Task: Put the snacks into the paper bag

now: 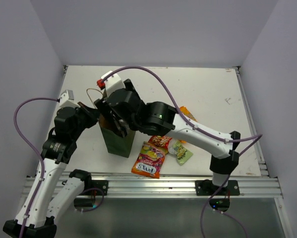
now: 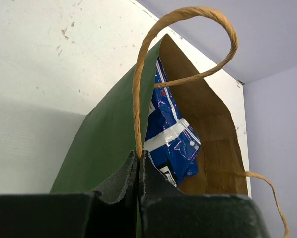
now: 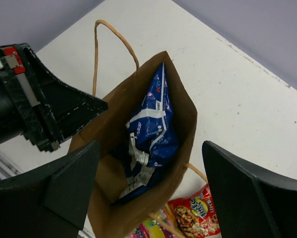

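The dark green paper bag [image 1: 117,141] stands upright near the table's front left, brown inside [image 3: 185,114]. My left gripper [image 2: 139,157] is shut on its near rim and on the tan handle [image 2: 137,99]. The long blue-and-white snack [image 3: 151,134] lies inside the bag, leaning on the far wall [image 2: 171,139]. Directly over the bag's mouth my right gripper [image 3: 153,183] is open, with nothing between its fingers. A red packet [image 1: 160,142], an orange-pink FOX'S packet [image 1: 148,159], a light-green packet [image 1: 181,151] and an orange packet [image 1: 187,113] lie on the table right of the bag.
The right arm [image 1: 188,130] reaches across the table over the loose packets. White walls close in the table on the left, back and right. A metal rail [image 1: 153,186] runs along the front edge.
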Controlling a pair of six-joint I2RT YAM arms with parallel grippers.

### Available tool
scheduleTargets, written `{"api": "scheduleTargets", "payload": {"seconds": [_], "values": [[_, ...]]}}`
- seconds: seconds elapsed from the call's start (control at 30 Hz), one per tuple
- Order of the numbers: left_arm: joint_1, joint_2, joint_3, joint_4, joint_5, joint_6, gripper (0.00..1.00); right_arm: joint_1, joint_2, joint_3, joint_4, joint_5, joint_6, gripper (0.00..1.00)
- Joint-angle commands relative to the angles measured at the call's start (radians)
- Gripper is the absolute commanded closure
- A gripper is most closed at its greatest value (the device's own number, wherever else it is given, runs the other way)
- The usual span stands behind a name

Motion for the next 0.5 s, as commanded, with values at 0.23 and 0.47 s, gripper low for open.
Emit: {"api": "scheduleTargets", "payload": {"seconds": [0.23, 0.47], "values": [[-0.007, -0.029, -0.006, 0.013, 0.014, 0.026, 1.0, 0.015, -0.489, -0.582, -0.132, 0.084, 0.305, 0.09], [-0.007, -0.038, -0.02, 0.021, 0.034, 0.093, 1.0, 0.015, -0.658, -1.159, 0.11, -0.169, 0.515, 0.03]]}}
